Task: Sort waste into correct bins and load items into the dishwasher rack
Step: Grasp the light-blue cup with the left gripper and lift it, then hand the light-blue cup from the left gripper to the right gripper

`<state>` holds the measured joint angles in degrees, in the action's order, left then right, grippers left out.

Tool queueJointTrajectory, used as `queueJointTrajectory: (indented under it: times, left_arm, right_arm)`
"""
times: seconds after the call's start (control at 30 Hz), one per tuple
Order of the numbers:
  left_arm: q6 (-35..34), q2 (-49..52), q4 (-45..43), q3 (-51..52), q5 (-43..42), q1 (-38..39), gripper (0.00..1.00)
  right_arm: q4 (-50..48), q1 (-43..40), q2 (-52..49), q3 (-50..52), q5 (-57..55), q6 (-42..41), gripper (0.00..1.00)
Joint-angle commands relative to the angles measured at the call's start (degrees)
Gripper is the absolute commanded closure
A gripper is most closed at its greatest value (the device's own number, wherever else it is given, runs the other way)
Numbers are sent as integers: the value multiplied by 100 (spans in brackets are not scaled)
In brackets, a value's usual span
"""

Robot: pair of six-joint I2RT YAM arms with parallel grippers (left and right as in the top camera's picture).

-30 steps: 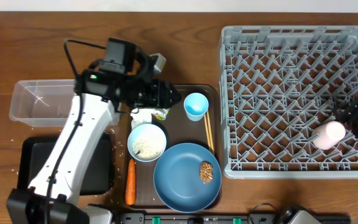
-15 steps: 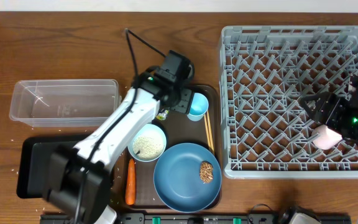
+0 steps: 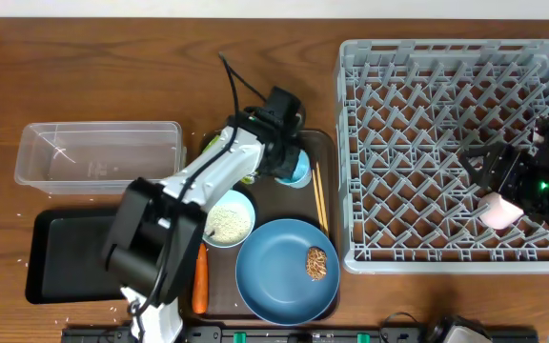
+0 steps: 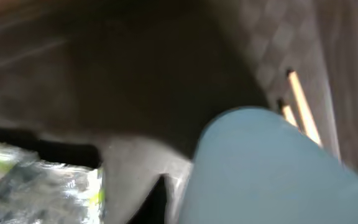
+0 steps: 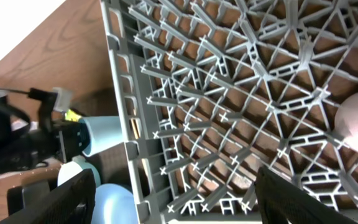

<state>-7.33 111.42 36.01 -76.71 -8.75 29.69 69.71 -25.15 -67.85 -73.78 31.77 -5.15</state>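
The light-blue cup (image 3: 300,172) stands on the brown serving tray, half hidden under my left gripper (image 3: 290,158). In the left wrist view the cup (image 4: 272,168) fills the lower right, with one grey finger (image 4: 135,174) pressed against its wall and the yellow-green wrapper (image 4: 36,183) at the left. That gripper is shut on the cup. My right gripper (image 3: 487,170) hangs open over the grey dishwasher rack (image 3: 427,114), just above the white-pink cup (image 3: 499,210) lying in it. In the right wrist view its gripper (image 5: 185,199) spans only rack lattice (image 5: 229,93).
On the serving tray (image 3: 330,238) lie a white bowl of rice (image 3: 225,221), a blue plate (image 3: 279,276) bearing a brown lump (image 3: 317,264), a carrot (image 3: 199,278) and two chopsticks (image 3: 319,198). The clear tub (image 3: 98,157) and black tray (image 3: 65,252) stand at the left.
My left arm has swung right from the wrapper to the light-blue cup and its jaws have closed. My right arm came in over the rack and has held still since.
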Motion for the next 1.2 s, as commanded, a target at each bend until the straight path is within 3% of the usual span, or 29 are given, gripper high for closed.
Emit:
queueJointTrajectory:
  times: [0.0,0.2,0.4,0.63,0.87,1.17]
  left_arm:
    - [-66,96,63,39,17,-4,94]
    - [-87,-409,527,-234,20,-4,94]
    - [-76,-1550,973,-457,-98,-94,94]
    - [26,-3016,800,-531,-3016,-927,94]
    - [-28,-3351,800,-529,-5801,-1672,94]
    - [-92,-3340,647,-529,-7344,-1714,94]
  right_arm:
    - [127,63,35,-72,-164,101,24]
    - [195,66,35,-72,-280,142,24]
    - [249,232,42,-72,111,271,24]
    - [-7,822,57,-72,2050,1263,27]
    - [-1377,1812,57,-72,3676,960,29]
    - [-3377,3536,57,-72,3659,654,29]
